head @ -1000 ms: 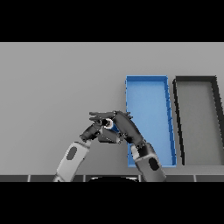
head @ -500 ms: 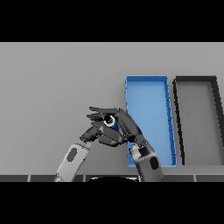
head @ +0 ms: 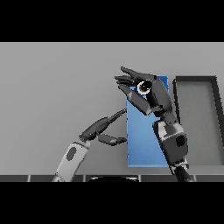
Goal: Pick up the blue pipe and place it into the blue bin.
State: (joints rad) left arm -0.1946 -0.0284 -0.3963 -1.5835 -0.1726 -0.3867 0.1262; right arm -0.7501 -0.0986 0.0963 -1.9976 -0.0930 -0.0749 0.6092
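Right robot hand [head: 151, 94] curled round blue pipe [head: 143, 87], above blue bin [head: 142, 144]; left robot hand [head: 103, 129] open. We lower well inside walls before releasing.

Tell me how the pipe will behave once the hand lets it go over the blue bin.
The pipe shows a round open end inside the right hand, so it will probably roll after landing. The blue bin has raised walls that should stop it. It looks stiff, unlikely to bend.
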